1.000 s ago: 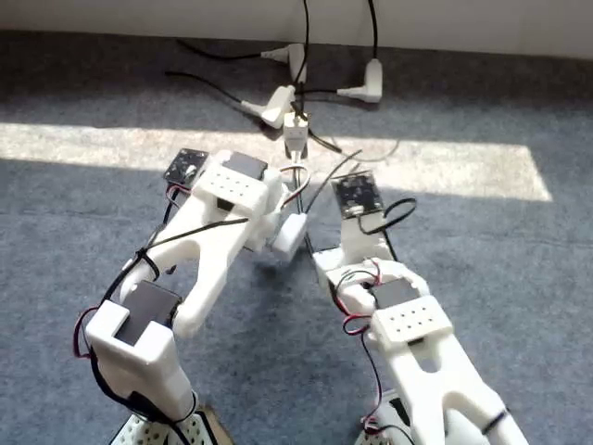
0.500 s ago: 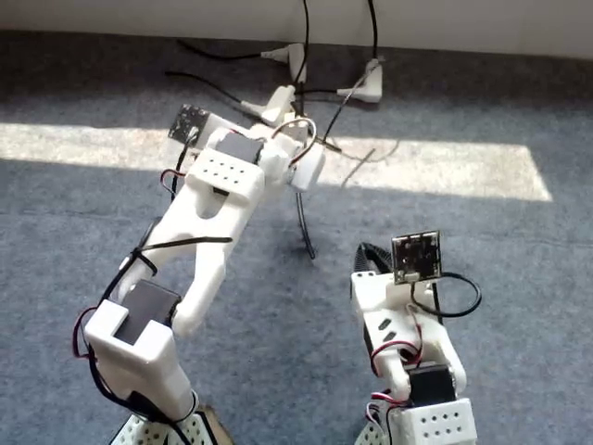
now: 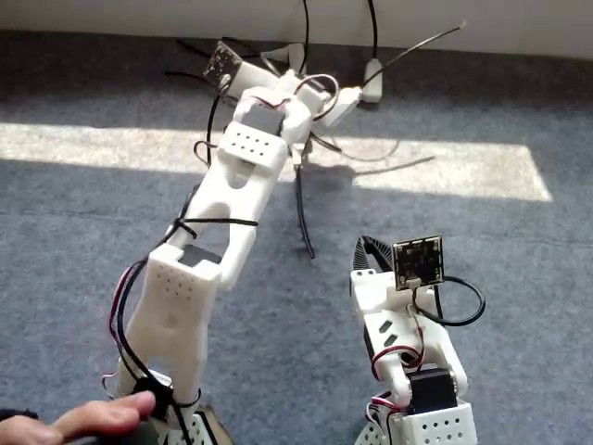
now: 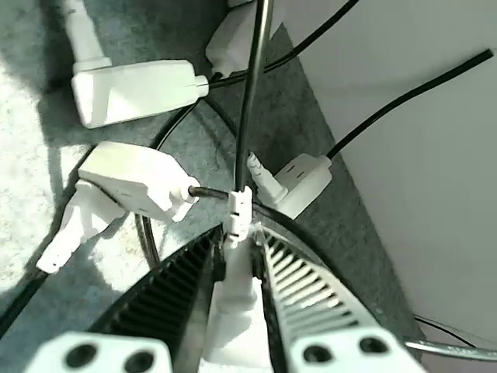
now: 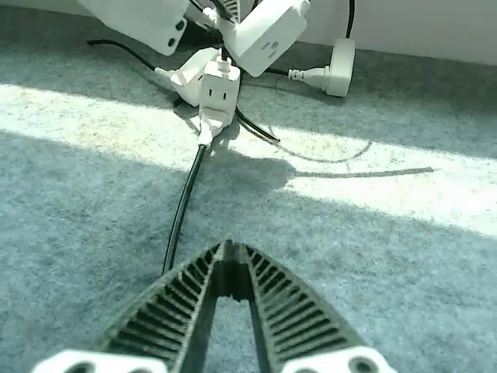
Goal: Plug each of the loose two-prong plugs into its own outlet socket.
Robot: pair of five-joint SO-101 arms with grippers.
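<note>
Jaws on our left arm stay clamped on a white outlet socket, which we have carried out over the carpet (image 3: 482, 278) to the white sockets (image 4: 136, 186) by the wall (image 3: 139, 14); our right jaws, pressed together and empty, have drawn back. Insertion looks near.

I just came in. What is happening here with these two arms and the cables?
The left gripper is shut on a white moulded connector on a black cord, far out by the wall, above several white cord ends lying on the grey carpet. The right gripper is shut and empty, low over the carpet near its base.
</note>
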